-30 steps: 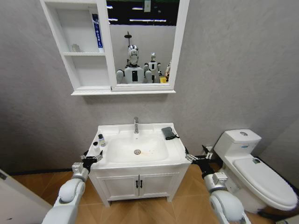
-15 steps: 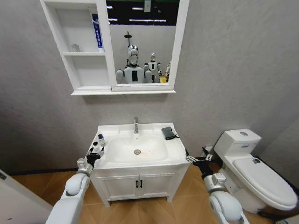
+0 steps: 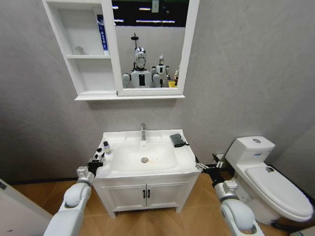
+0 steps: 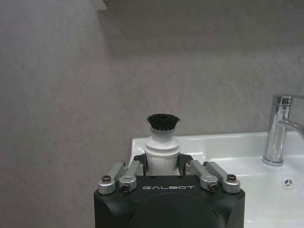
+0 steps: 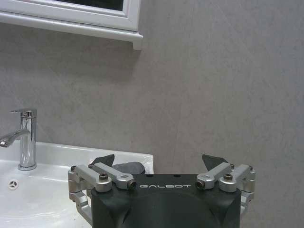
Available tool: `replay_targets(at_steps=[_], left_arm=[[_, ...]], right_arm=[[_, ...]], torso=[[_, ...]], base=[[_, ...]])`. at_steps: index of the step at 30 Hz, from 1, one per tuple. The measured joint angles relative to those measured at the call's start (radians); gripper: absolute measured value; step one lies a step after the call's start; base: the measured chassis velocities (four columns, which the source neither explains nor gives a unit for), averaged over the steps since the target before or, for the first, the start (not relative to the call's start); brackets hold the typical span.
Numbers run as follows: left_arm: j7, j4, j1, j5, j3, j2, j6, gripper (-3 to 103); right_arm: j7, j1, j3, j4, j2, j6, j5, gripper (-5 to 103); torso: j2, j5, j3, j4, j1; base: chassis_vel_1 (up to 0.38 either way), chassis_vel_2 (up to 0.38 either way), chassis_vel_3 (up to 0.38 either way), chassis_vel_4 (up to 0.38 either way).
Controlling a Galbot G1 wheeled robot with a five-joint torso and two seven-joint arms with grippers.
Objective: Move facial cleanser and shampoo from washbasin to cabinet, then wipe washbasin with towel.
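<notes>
White toilet right of low 2-door cupboard w/ black handles, grey wall behind.

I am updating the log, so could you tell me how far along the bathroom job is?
Early stage. One blue tube already stands in the cabinet. The left gripper is at the small white black-capped bottle on the washbasin, jaws either side of it. The towel lies untouched by the tap; the right gripper waits open, so wiping remains.

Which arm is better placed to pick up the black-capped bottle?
Left. The left gripper is at the washbasin's left edge with the bottle between its fingers; the right gripper sits off the opposite corner.
</notes>
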Motion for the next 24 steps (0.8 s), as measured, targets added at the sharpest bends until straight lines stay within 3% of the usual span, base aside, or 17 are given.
replay_targets(at_steps=[3,5,6,8,9,12,13,15,16,18,19,21,23,24], left_arm=[[-0.026,-0.088,0.034,-0.033,-0.029,0.028,0.024,33],[-0.083,-0.176,0.049,-0.116,-0.043,0.076,0.072,33],[-0.083,-0.176,0.049,-0.116,-0.043,0.076,0.072,33],[-0.169,-0.257,0.017,-0.224,-0.052,0.16,0.156,33],[-0.169,-0.257,0.017,-0.224,-0.052,0.16,0.156,33],[-0.32,-0.369,-0.081,-0.462,-0.074,0.369,0.345,33],[-0.32,-0.369,-0.081,-0.462,-0.074,0.369,0.345,33],[-0.411,-0.393,-0.177,-0.627,-0.077,0.507,0.439,33],[-0.411,-0.393,-0.177,-0.627,-0.077,0.507,0.439,33],[-0.458,-0.377,-0.298,-0.76,-0.059,0.598,0.489,33],[-0.458,-0.377,-0.298,-0.76,-0.059,0.598,0.489,33],[-0.461,-0.317,-0.43,-0.837,-0.026,0.667,0.51,33],[-0.46,-0.285,-0.483,-0.869,-0.012,0.691,0.518,33],[-0.459,-0.246,-0.554,-0.897,0.028,0.71,0.524,33]], right_arm=[[0.005,0.008,-0.006,0.004,-0.004,-0.009,0.002,100],[0.007,0.008,-0.012,0.007,-0.019,-0.014,0.007,100],[0.007,0.008,-0.012,0.007,-0.019,-0.014,0.007,100],[0.008,0.007,-0.013,0.009,-0.032,-0.015,0.003,100],[0.008,0.007,-0.013,0.009,-0.032,-0.015,0.003,100],[0.008,0.003,-0.012,0.018,-0.027,-0.015,-0.009,100],[0.008,0.003,-0.012,0.018,-0.027,-0.015,-0.009,100],[0.009,-0.004,-0.011,0.021,-0.018,-0.015,-0.013,100],[0.009,-0.004,-0.011,0.021,-0.018,-0.015,-0.013,100],[0.009,-0.006,-0.011,0.021,-0.012,-0.015,-0.015,100],[0.009,-0.006,-0.011,0.021,-0.012,-0.015,-0.015,100],[0.009,-0.006,-0.015,0.019,-0.01,-0.015,-0.015,100],[0.009,-0.002,-0.021,0.016,-0.011,-0.015,-0.016,100],[0.009,0.002,-0.028,0.012,-0.012,-0.017,-0.017,100]], torso=[[0.0,0.0,0.0,0.0001,0.0],[0.0,-0.0001,0.0,0.0003,0.0],[0.0,-0.0001,0.0,0.0003,0.0],[0.0,-0.0004,0.0,0.0002,0.0],[0.0,-0.0004,0.0,0.0002,0.0],[0.0,0.0004,0.0,-0.0005,0.0],[0.0,0.0004,0.0,-0.0005,0.0],[0.0,0.0002,0.0,-0.0001,0.0],[0.0,0.0002,0.0,-0.0001,0.0],[0.0,0.0002,0.0,-0.0003,0.0],[0.0,0.0002,0.0,-0.0003,0.0],[0.0,-0.0002,0.0,-0.0003,0.0],[0.0,0.0002,0.0,-0.0004,0.0],[0.0,0.0001,0.0,0.0007,0.0]], base=[[0.0,0.0,0.0,0.0],[0.0,0.0,0.0,0.0],[0.0,0.0,0.0,0.0],[0.0,0.0,0.0,0.0],[0.0,0.0,0.0,0.0],[0.0,0.0,0.0,0.0],[0.0,0.0,0.0,0.0],[0.0,0.0,0.0,0.0],[0.0,0.0,0.0,0.0],[0.0,0.0,0.0,0.0],[0.0,0.0,0.0,0.0],[0.0,0.0,0.0,0.0],[0.0,0.0,0.0,0.0],[0.0,0.0,0.0,0.0]])
